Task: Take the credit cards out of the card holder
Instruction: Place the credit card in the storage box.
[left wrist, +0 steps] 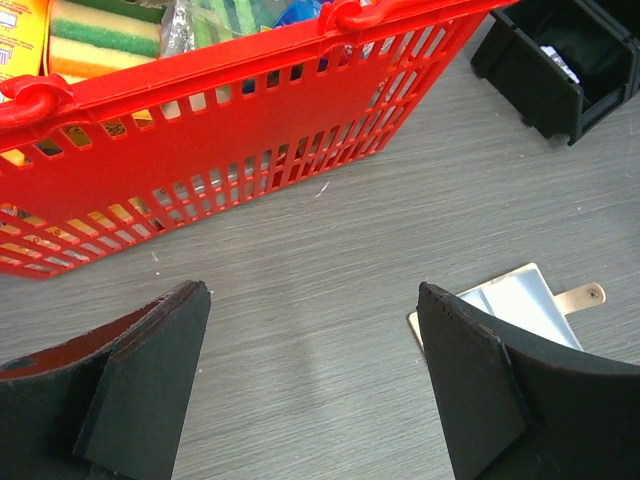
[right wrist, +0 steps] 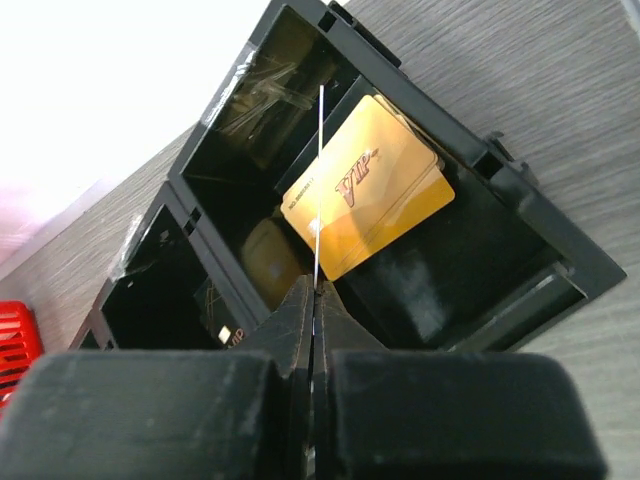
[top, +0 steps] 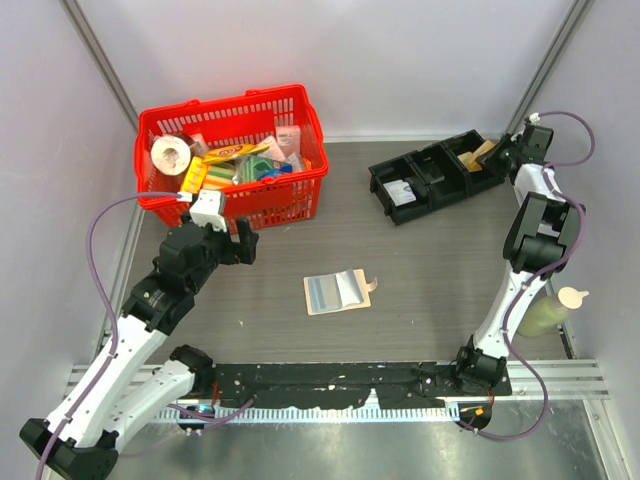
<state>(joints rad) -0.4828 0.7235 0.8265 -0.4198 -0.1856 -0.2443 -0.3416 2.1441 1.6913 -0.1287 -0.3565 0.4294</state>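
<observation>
Lying open near the middle of the worktop (top: 430, 270), the card holder (top: 338, 293) shows pale sleeves. The left gripper (left wrist: 312, 295) hovers near it, jaws wide, holding nothing. At the far right corner, the right gripper (right wrist: 313, 290) pinches a thin card (right wrist: 318, 180) edge-on over the black tray (right wrist: 540, 215), where a gold card (right wrist: 370, 190) rests.

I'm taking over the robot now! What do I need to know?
Left gripper: open, empty, beside the red basket.
Right gripper: shut on a thin card, edge-on, above the black tray.
Card holder: open on the table.
Done: a gold card lies in the tray's end compartment.
Left: drop the held card; check the holder for more, I cannot tell.
</observation>
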